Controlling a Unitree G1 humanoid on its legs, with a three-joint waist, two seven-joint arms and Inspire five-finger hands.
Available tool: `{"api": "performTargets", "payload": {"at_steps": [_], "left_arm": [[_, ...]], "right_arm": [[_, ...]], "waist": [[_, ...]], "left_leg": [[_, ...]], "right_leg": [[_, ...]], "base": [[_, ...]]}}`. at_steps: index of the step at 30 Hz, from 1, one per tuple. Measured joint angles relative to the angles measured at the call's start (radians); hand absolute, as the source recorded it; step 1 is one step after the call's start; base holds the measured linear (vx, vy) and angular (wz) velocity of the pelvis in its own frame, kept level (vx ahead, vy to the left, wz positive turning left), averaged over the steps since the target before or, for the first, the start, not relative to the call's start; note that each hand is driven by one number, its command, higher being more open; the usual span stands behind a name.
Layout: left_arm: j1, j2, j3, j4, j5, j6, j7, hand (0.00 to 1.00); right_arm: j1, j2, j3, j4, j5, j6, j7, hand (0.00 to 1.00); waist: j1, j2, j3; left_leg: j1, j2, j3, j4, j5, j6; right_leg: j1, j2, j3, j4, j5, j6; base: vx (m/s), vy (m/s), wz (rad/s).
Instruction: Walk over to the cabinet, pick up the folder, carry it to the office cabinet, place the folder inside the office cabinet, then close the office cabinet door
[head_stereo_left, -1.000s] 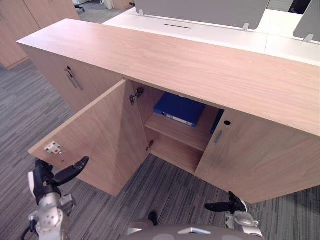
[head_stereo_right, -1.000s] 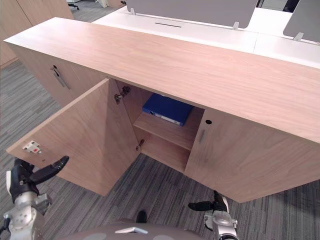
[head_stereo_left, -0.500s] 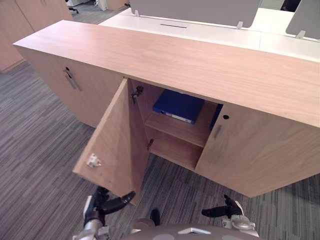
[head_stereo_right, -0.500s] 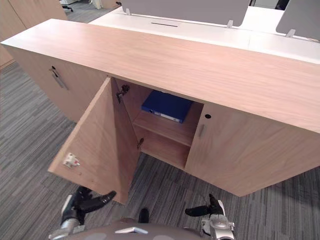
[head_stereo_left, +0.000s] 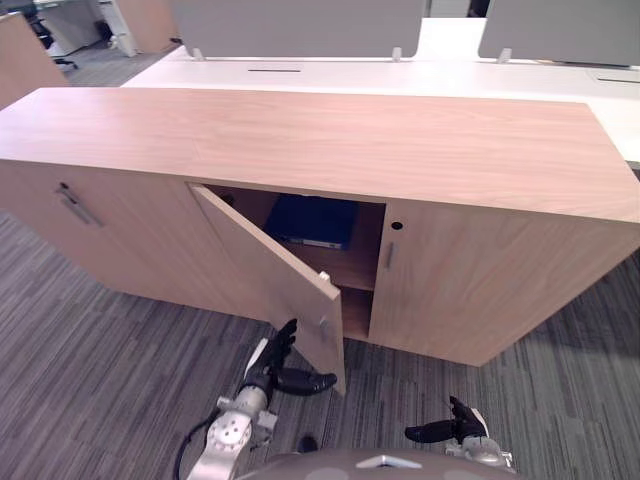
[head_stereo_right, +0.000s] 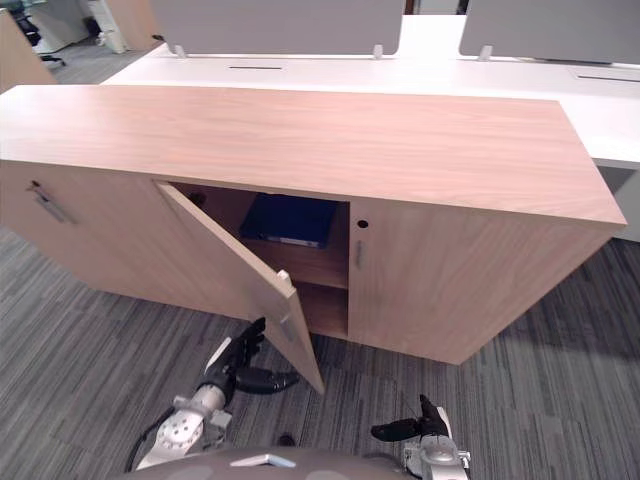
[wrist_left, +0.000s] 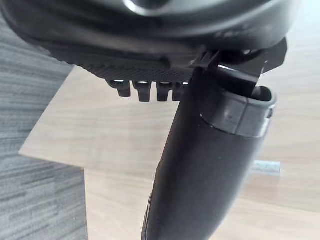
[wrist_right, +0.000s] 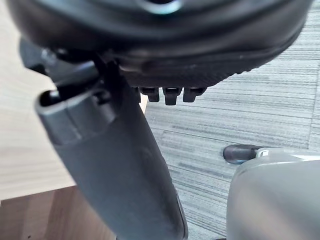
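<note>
Left hand (head_stereo_left: 275, 365): fingers straight and unclenched, set against the outer face of the half-open door (head_stereo_left: 262, 262) near its lower free corner, holding nothing. Right hand (head_stereo_left: 455, 428): low over the carpet (head_stereo_left: 100, 380), well apart from the cabinet, fingers loose and empty. The blue folder (head_stereo_left: 312, 222) is in neither hand; it lies flat on the upper shelf (head_stereo_left: 350, 281) inside the office cabinet (head_stereo_left: 330, 140), behind the door and above the left hand, and what the lower compartment holds cannot be made out.
</note>
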Motion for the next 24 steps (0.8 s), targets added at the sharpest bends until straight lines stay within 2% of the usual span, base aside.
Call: {"api": "performTargets", "payload": {"at_steps": [4, 12, 24], "left_arm": [[-0.082, 0.000, 0.006, 0.074, 0.055, 0.000, 0.045, 1.00], [-0.225, -0.001, 0.030, 0.252, 0.058, 0.021, 0.157, 1.00], [-0.219, -0.004, 0.086, 0.359, 0.053, 0.028, 0.191, 1.00]], "right_arm": [[0.001, 0.003, -0.001, 0.016, 0.000, 0.002, -0.010, 1.00], [-0.008, 0.009, -0.002, 0.017, 0.004, 0.003, -0.030, 1.00], [-0.002, 0.014, -0.005, 0.049, 0.021, 0.011, -0.043, 1.00]], "waist": [[-0.025, -0.010, -0.004], [-0.042, -0.014, -0.001], [-0.083, -0.028, 0.002]], "left_leg": [[-0.003, 0.007, 0.015, 0.005, -0.006, 0.000], [-0.007, 0.028, 0.051, 0.005, -0.012, -0.008], [0.006, 0.043, 0.154, 0.005, -0.029, -0.031]], "right_leg": [[-0.002, 0.008, 0.012, -0.019, 0.006, -0.004], [-0.028, 0.028, 0.057, -0.026, 0.025, -0.016], [-0.063, 0.041, 0.165, -0.055, 0.076, -0.012]], "base": [[0.06, -0.012, -0.14], [0.02, -0.022, -0.18], [-0.06, 0.015, -0.29]]}}
